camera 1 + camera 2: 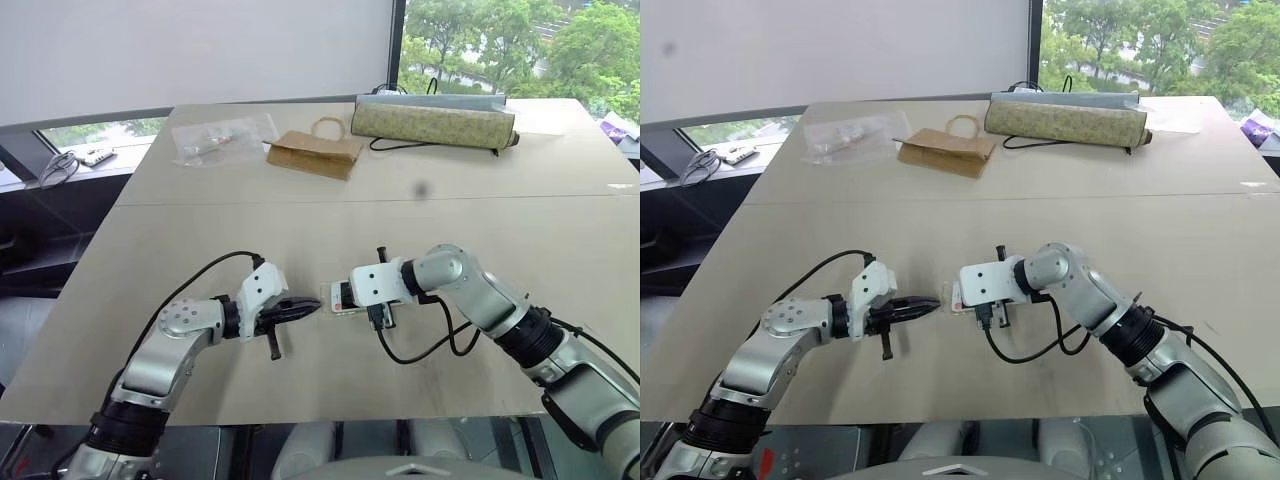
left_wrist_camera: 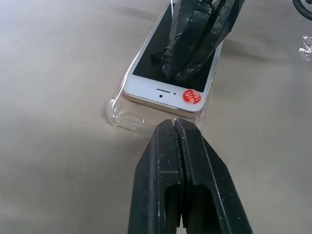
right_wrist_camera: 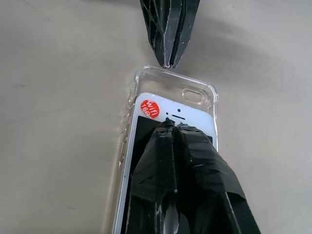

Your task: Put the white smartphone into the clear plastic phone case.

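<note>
Pressing the white smartphone (image 2: pixel 168 90) into the clear plastic phone case (image 2: pixel 127 118), seemingly part-seated, both hands closed empty.

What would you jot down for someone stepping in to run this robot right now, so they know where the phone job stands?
Left gripper: shut, empty, its tip at the top end rim of the clear plastic phone case.
Right gripper: shut, its closed tips pressing down on the screen of the white smartphone with the black glossy front and a round red sticker.
Where things are: the phone lies face up over the case on the beige table, between the two grippers.
Done: the phone is laid into the case.
Left: its top end looks not fully seated; a strip of case shows beyond it. Probably press that end in, then check the corners.
</note>
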